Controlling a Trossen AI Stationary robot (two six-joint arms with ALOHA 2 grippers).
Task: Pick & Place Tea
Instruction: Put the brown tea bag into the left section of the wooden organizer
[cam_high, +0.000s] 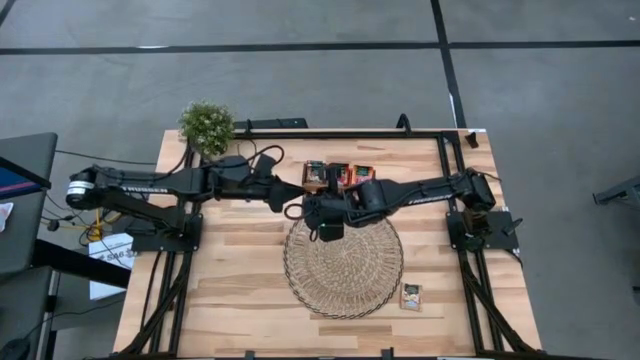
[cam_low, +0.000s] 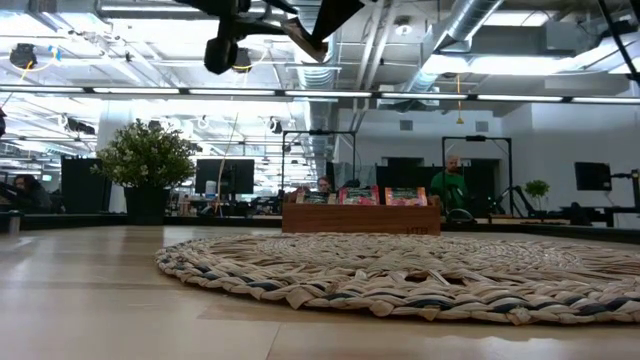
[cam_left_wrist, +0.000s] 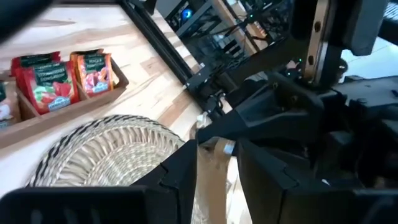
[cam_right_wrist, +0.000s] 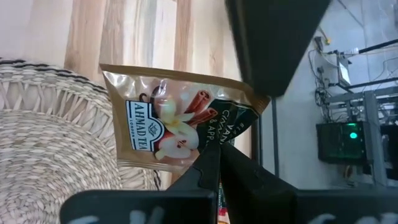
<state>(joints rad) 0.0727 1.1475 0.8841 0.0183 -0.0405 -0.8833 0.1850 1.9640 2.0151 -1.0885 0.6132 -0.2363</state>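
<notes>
Looking down: both arms meet over the far edge of the straw mat (cam_high: 343, 265), by the wooden tray (cam_high: 340, 176).
Right wrist view only: a gold tea sachet (cam_right_wrist: 177, 121) hangs in the air above the mat.
Right gripper (cam_right_wrist: 217, 163): pinched tight on the sachet's edge.
Left gripper (cam_left_wrist: 217, 163): fingers a quarter open, not gripping the sachet.
Low view only: red tea packs (cam_low: 360, 196) stand in the tray.
Table: one more sachet (cam_high: 411, 295) lies beside the mat.

Both arms meet mid-table, right gripper (cam_right_wrist: 217, 163) jaws pinched closed.
</notes>
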